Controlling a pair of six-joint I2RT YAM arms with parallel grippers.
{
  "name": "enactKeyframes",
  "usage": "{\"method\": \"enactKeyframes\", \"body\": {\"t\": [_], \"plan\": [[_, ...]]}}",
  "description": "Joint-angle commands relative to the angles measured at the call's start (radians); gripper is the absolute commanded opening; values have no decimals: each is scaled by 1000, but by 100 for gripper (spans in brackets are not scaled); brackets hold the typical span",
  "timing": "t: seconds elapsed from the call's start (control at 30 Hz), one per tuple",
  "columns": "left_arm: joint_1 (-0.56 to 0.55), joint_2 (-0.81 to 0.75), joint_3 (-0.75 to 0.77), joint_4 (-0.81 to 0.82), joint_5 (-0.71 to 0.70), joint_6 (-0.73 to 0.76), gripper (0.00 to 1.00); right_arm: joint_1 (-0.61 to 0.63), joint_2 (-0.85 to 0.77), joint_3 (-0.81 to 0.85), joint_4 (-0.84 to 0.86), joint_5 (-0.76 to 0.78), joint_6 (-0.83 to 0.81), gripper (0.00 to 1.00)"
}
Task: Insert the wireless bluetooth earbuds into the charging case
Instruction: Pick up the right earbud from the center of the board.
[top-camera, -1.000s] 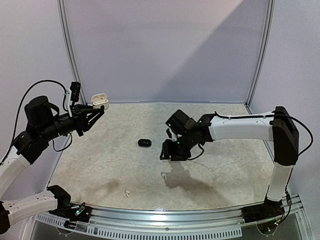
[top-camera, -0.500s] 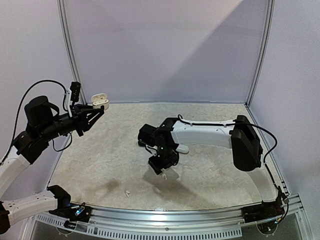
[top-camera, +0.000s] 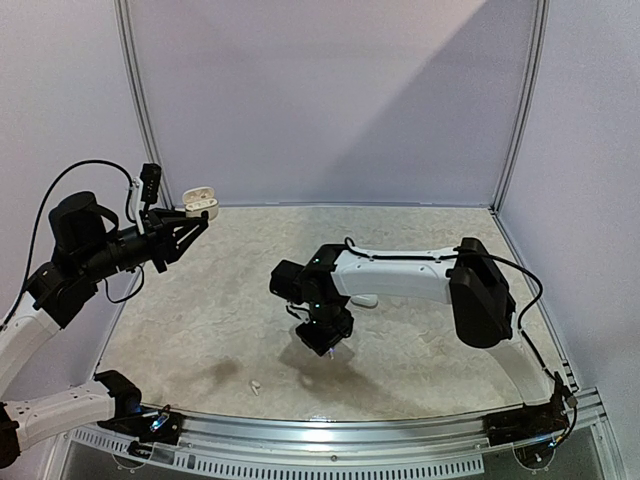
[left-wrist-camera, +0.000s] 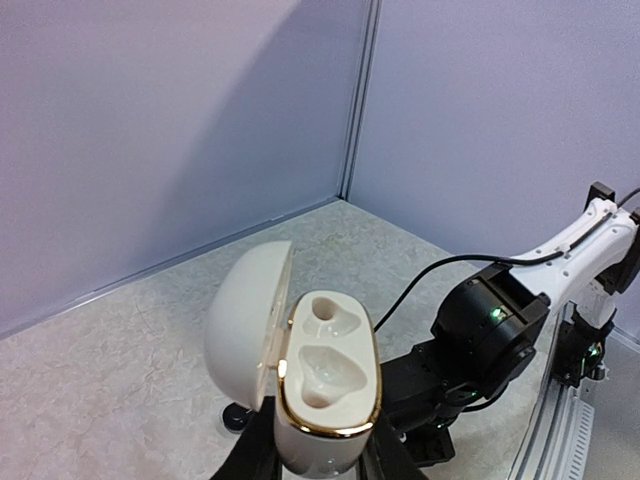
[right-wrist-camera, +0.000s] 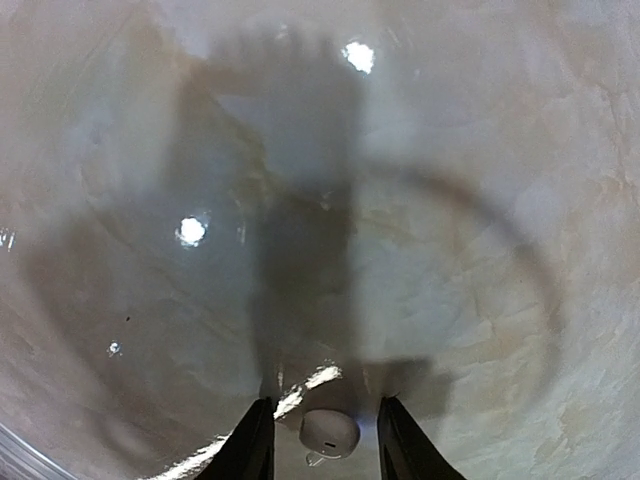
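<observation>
The left tool (top-camera: 203, 220) is up off the desk (top-camera: 450, 250), over near the back left corner. It is clamped tight on the base of the white charging case (left-wrist-camera: 325, 385), which sits upright between its fingers (left-wrist-camera: 255, 452). The case's lid is swung open to one side on its hinge. From the left wrist view I can see a gold rim round the body and two moulded wells open to view.

The right arm reaches across to the middle of the desk, with the right tool (right-wrist-camera: 325, 445) pointing straight down close to the surface. Its jaws stand a little apart. A white earbud (right-wrist-camera: 330, 432) lies on the desk between them, with a thin gap on each side, so nothing is gripped. The tool's shadow falls across the glossy marbled top just beyond.

A second small white bud (top-camera: 254, 385) lies alone near the front edge, to the left of the right tool and well apart from it. It is too small for me to make out in detail.

A white rounded thing (top-camera: 366, 298) shows under the right forearm, partly hidden, and I cannot tell what it is. In the left wrist view a dark rounded thing (left-wrist-camera: 234, 418) rests on the desk just past the case.
</observation>
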Motion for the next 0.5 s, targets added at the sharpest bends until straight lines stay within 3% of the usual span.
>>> {"method": "enactKeyframes", "body": {"t": [0.0, 0.2, 0.47], "plan": [[11, 1, -7, 21, 5, 7, 0, 7, 32, 31, -24, 22, 0, 31], [11, 2, -7, 21, 5, 8, 0, 9, 46, 59, -64, 41, 1, 17], [11, 2, -8, 21, 5, 10, 0, 9, 46, 71, -85, 44, -6, 21]]}}
